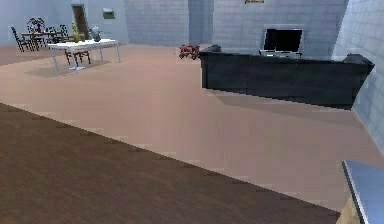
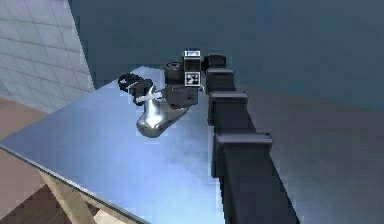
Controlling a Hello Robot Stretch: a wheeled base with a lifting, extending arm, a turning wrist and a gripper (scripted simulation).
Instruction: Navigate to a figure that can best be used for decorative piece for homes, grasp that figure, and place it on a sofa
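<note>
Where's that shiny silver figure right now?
In the arm side view, the silver figure sits on the metal tabletop, just left of centre, close to the robot's hand.

A shiny steel bench (image 2: 90, 150) stands on pale wooden legs (image 2: 62, 198) before a dark blue wall (image 2: 310, 50). In the forward view, a white table (image 1: 85, 45) carrying small items stands far left, with dark chairs (image 1: 30, 40) and a door (image 1: 78, 18) behind it. A television (image 1: 283, 40) stands by the far wall, with a reddish thing (image 1: 187, 51) to its left.
</note>
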